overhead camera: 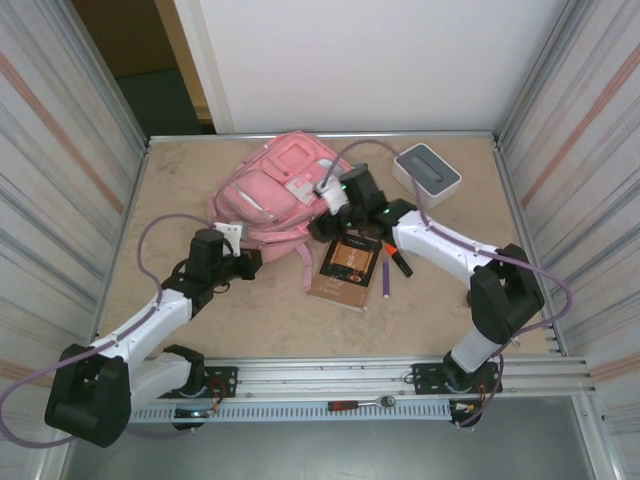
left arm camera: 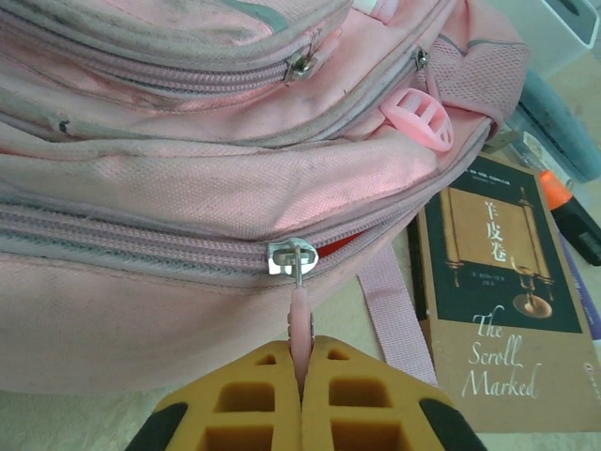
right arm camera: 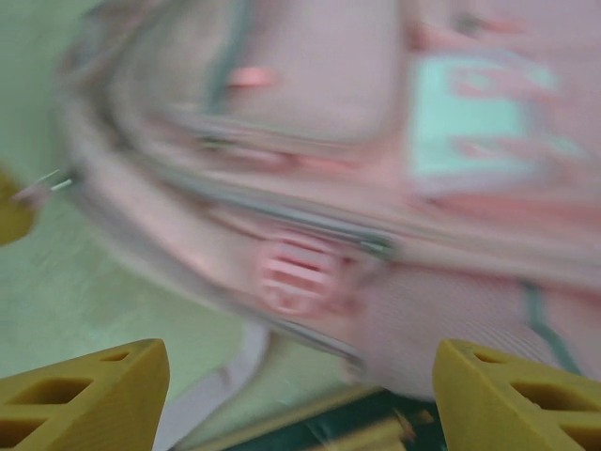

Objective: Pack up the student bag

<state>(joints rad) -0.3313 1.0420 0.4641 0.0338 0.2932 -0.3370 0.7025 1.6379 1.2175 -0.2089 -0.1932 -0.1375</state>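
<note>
Left hand (left arm camera: 302,365) pinching zipper pull (left arm camera: 299,315) of one student bag (left arm camera: 188,188), right hand (right arm camera: 300,366) spread open, one book (left arm camera: 498,282)

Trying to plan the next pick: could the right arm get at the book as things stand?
Probably yes. The book lies flat and uncovered beside the student bag, close to that arm, and the right claw is open and empty.

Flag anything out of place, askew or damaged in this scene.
A red-handled tool lies on the rail by the arm bases, away from the packing items. The book lies askew beside the student bag. Nothing looks spilled or damaged.
</note>
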